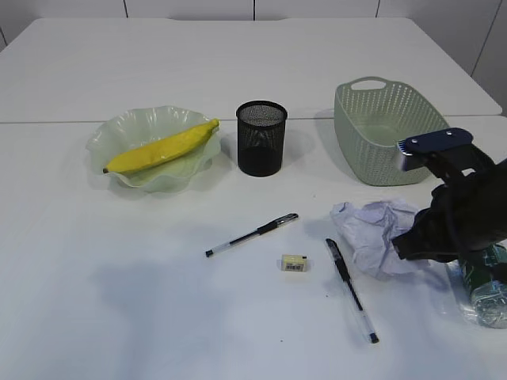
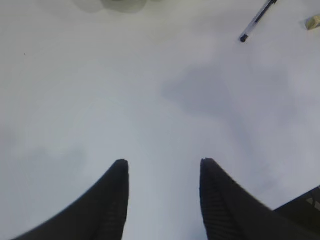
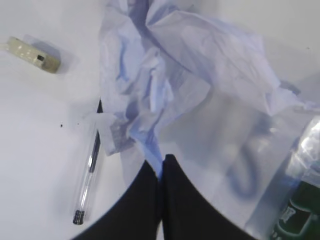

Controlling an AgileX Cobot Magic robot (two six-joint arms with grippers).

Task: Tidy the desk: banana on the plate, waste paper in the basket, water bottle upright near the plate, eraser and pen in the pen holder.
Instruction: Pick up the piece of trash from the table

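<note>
My right gripper (image 3: 160,162) is shut on a fold of the crumpled white waste paper (image 3: 185,75), which it holds up at the table's right (image 1: 371,234). Beside it the water bottle (image 1: 486,290) lies on its side, partly behind my right arm. The banana (image 1: 162,148) rests on the pale green plate (image 1: 99,139). Two pens (image 1: 252,234) (image 1: 351,290) and the small eraser (image 1: 295,263) lie on the table in front of the black mesh pen holder (image 1: 261,138). My left gripper (image 2: 164,165) hangs open over bare table, holding nothing.
The green woven basket (image 1: 388,131) stands at the back right, behind the paper. In the left wrist view a pen's tip (image 2: 256,21) and the eraser (image 2: 313,22) show at the far upper right. The white table (image 1: 119,301) spans the view.
</note>
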